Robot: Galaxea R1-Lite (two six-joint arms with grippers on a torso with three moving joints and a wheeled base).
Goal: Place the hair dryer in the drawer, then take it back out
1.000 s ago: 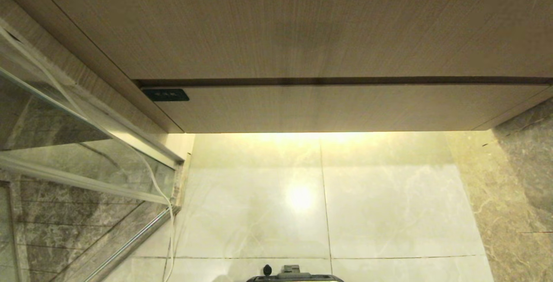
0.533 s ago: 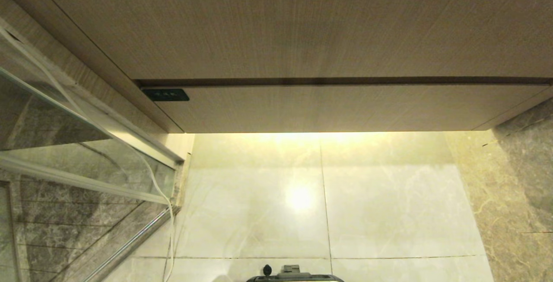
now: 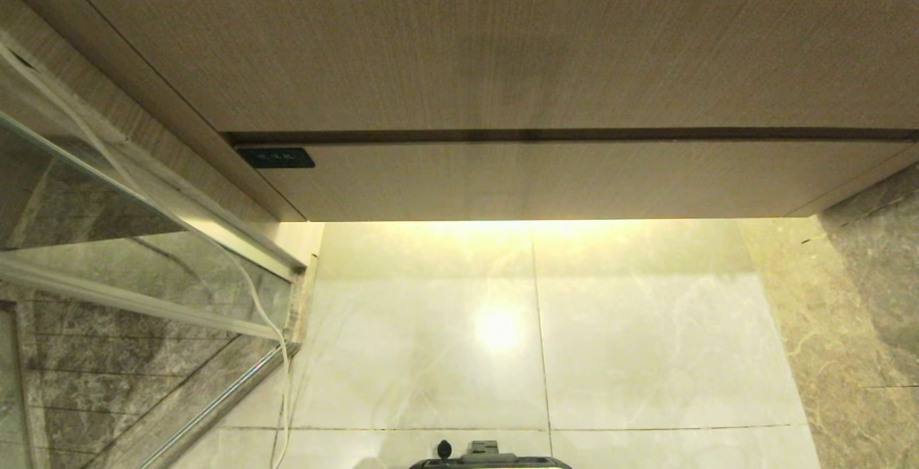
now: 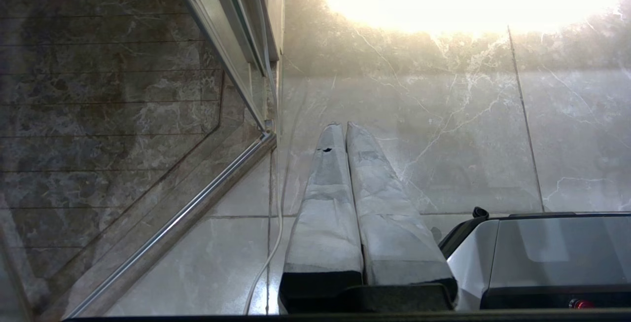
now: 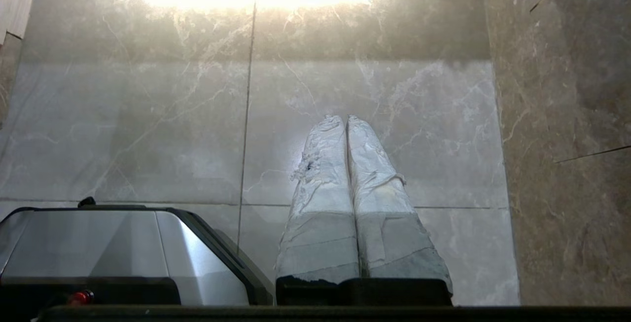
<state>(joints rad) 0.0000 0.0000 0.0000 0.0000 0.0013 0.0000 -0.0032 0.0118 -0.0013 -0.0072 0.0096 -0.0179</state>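
The hair dryer is out of view in every frame. In the head view a pale wood-grain cabinet has a tall upper front (image 3: 502, 38) and a narrow lower front (image 3: 546, 180), split by a dark gap. Both are flat, handleless and flush, and I cannot tell which is the drawer. Neither arm shows in the head view. My left gripper (image 4: 341, 125) hangs over the pale floor tiles, its taped fingers (image 4: 325, 198) pressed together and empty. My right gripper (image 5: 344, 119) also points at the tiles, shut and holding nothing.
A glass shower door with a metal rail (image 3: 215, 404) stands on the left, and a loose white cable (image 3: 253, 296) hangs beside it. A dark marble wall (image 3: 869, 296) closes the right side. My base's front edge (image 3: 488, 460) sits on glossy tiles (image 3: 632, 354).
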